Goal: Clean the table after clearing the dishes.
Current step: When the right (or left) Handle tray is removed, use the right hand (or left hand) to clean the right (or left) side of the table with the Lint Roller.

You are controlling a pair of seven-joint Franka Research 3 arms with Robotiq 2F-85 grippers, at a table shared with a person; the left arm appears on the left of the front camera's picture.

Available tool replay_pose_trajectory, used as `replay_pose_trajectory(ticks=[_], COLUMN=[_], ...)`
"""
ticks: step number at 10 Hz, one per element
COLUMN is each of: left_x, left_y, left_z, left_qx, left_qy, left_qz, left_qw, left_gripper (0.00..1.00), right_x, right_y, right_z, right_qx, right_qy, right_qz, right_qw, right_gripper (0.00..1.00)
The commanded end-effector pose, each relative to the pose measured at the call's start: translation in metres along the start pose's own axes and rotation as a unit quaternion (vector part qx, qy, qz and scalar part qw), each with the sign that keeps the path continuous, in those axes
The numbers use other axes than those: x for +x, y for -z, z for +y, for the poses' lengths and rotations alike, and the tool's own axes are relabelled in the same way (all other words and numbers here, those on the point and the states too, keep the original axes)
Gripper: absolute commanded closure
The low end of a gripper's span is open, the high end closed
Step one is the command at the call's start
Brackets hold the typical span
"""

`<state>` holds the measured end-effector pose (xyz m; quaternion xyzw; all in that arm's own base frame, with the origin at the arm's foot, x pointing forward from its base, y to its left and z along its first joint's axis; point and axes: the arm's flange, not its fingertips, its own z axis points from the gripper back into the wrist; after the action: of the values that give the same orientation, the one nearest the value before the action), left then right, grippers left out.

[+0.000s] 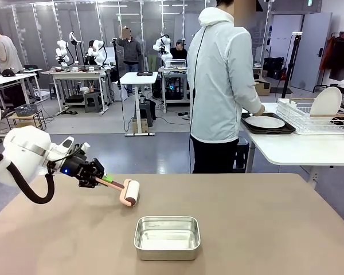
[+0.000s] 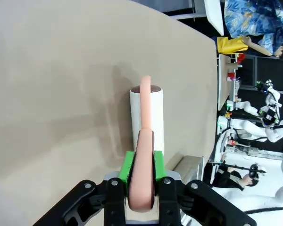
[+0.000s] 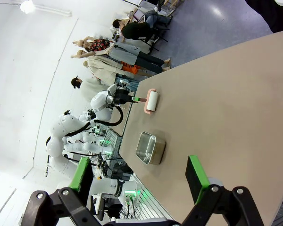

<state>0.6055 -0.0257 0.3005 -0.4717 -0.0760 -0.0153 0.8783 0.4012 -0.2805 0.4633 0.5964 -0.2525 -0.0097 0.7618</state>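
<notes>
Left gripper [image 1: 101,180] is clenched on the pink handle of a lint roller [image 1: 130,192], whose white drum rests on the table [image 1: 264,229] at about 10 o'clock from the steel pan [image 1: 167,237]; right gripper [image 3: 140,181] hangs above the table with jaws spread wide, holding nothing. The dishes are off the table: one white plate [image 1: 265,121] lies on a dark tray [image 1: 252,124] on the white side table at 2 o'clock, by the person's hand [image 1: 258,110]. Roller looks light, with a stiff handle and probably a tacky drum, so grip the handle, never the drum.
</notes>
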Motion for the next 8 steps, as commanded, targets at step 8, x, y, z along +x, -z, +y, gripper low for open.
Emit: replay_pose_trajectory(ticks=[8], left_x=[0.019], left_y=[-0.111], left_z=[0.136], left_qx=[0.101], left_qy=[-0.016], left_qz=[-0.063], left_qw=[0.993], left_gripper=[0.78], right_x=[-0.003], right_y=[0.0], right_z=[0.003], right_qx=[0.004], right_qy=[-0.007], right_qz=[0.0], right_qw=[1.0], right_gripper=[0.0])
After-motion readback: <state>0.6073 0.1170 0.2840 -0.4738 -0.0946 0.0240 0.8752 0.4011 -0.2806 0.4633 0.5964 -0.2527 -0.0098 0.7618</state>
